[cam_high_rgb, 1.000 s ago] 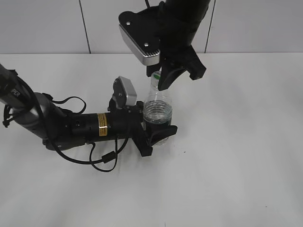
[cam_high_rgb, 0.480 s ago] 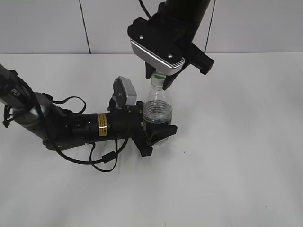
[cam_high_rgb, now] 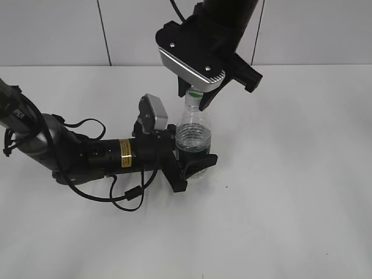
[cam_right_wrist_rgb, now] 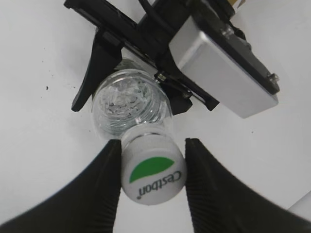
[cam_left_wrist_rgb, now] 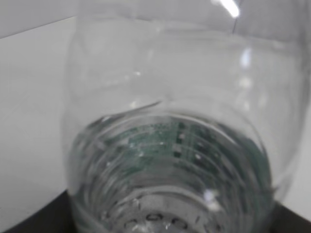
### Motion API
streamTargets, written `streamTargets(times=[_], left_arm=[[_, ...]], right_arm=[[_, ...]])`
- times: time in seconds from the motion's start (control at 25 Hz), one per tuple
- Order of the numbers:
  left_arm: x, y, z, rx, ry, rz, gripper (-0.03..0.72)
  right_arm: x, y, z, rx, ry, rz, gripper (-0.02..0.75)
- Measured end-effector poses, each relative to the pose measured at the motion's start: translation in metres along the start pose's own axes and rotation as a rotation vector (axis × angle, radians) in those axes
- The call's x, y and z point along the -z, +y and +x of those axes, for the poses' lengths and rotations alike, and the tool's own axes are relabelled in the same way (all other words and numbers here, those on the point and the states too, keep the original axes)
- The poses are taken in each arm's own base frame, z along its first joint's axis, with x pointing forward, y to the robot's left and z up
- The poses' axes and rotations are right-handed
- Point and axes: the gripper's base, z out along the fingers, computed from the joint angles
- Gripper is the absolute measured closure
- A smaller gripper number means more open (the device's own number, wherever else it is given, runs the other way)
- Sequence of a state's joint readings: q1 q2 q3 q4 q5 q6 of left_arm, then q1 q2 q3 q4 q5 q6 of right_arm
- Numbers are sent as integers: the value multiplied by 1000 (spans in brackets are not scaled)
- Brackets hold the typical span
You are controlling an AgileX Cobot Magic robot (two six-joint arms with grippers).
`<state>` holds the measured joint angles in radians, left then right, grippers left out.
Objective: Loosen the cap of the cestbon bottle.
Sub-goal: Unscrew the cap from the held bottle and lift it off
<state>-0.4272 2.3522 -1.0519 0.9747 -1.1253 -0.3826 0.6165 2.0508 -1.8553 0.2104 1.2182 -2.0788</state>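
Note:
The cestbon bottle [cam_high_rgb: 195, 135] stands upright on the white table [cam_high_rgb: 290, 192], clear, with water in it. My left gripper [cam_high_rgb: 195, 164] lies low and is shut on the bottle's lower body. In the left wrist view the bottle [cam_left_wrist_rgb: 170, 145] fills the frame, its green label blurred. My right gripper [cam_high_rgb: 197, 96] comes down from above. It is shut on the cap [cam_right_wrist_rgb: 153, 172], white with a green mark and "Cestbon" lettering, and both black fingers [cam_right_wrist_rgb: 107, 184] press its sides. The bottle's shoulder [cam_right_wrist_rgb: 129, 104] shows below the cap.
The left arm [cam_high_rgb: 87, 154] lies across the table's left side with a looped black cable [cam_high_rgb: 131, 195]. Its silver wrist camera [cam_high_rgb: 156, 113] sits just left of the bottle. A pale wall [cam_high_rgb: 58, 29] runs along the back edge.
The right wrist turned around the cap between one second and half a second ago, its camera housing swinging right. Since then it has stayed put. The left arm and bottle have not moved.

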Motion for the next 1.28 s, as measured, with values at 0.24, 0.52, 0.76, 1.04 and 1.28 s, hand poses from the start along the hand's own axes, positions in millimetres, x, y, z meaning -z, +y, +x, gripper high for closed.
streamTargets(times=[0.24,0.52,0.76,1.04,1.28], left_arm=[[0,0,0,-1,0,1,282],[0,0,0,-1,0,1,282],[0,0,0,12,-2,-5,282],[0,1,0,16,-3,-6,282],[0,1,0,16,-3,-6,282]], right_arm=[[0,0,0,-28,-4,2,436],[0,0,-1,-49,-6,3,419],[0,-2,-3,-89,-30,17,358],[0,-2,-3,-172,-38,19,307],[9,-2,-5,-283,-33,37,305]])
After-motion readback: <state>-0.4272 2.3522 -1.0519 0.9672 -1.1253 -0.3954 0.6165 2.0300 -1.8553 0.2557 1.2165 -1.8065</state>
